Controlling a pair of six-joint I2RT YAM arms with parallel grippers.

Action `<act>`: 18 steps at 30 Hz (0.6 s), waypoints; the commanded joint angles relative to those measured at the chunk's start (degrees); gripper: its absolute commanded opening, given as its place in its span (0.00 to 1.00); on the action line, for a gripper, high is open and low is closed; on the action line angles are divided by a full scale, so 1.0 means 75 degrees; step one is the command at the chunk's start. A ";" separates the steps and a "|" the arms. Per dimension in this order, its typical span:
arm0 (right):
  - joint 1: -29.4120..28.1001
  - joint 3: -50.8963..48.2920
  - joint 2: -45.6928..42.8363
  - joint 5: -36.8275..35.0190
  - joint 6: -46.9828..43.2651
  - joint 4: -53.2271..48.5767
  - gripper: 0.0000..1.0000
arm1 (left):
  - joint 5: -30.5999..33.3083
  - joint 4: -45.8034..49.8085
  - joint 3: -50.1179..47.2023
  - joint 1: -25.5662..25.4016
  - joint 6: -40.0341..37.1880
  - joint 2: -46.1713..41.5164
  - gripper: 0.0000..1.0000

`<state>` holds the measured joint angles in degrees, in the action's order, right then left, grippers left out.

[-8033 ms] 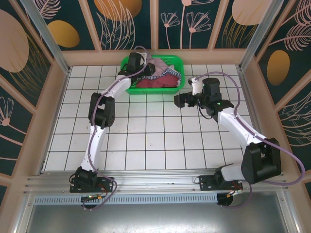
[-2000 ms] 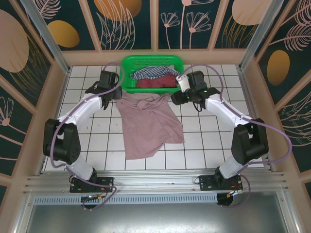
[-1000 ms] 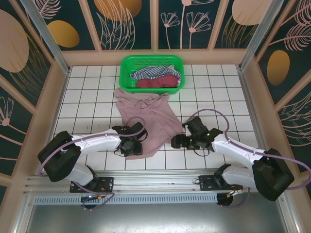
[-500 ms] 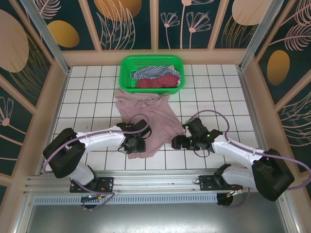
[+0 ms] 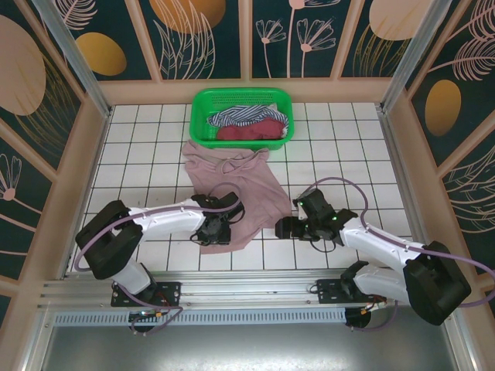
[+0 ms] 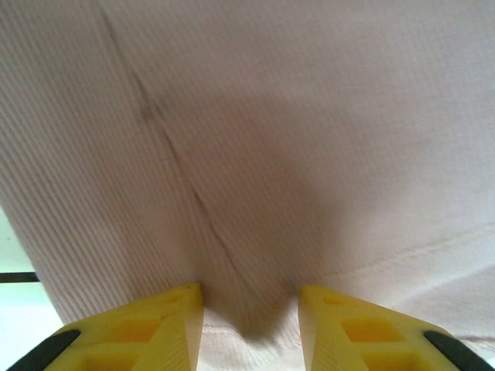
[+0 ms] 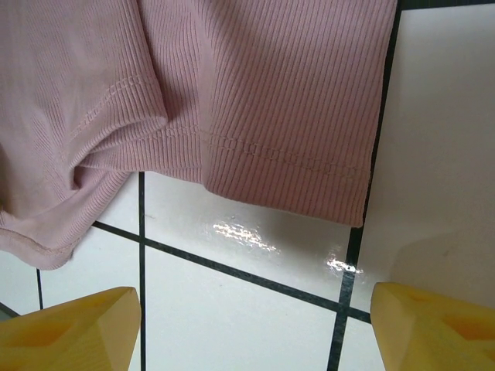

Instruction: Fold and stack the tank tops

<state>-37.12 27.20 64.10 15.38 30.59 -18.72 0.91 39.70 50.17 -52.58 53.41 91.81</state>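
Mauve-pink tank top [image 5: 236, 185] lies spread on the tiled table [image 5: 139, 154], just this side of the green basket [image 5: 241, 144]. Striped top [image 5: 232, 116] and maroon top [image 5: 247, 132] sit inside it. L gripper [image 5: 213, 230] is on the near-left hem, fingers narrowed w/ cloth between; I can't tell if it's gripped. R gripper [image 5: 283, 228] is spread wide over tile by the near-right hem corner.

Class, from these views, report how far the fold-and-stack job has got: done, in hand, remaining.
Done: the pink tank top lies spread on the table, out of the green basket. In hand: the left gripper is down on its near hem, grip unclear; the right gripper hangs open beside its near right corner. Left: no fold yet; the striped top and maroon top lie in the basket.
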 commanded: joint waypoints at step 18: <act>0.0462 -0.0082 0.0027 0.0399 -0.0314 0.0128 0.78 | 0.0153 0.0464 0.0612 -0.0072 -0.0168 0.0271 0.23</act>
<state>-34.15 27.20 64.12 17.43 29.02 -18.33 0.73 40.12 53.10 -52.84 52.80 94.11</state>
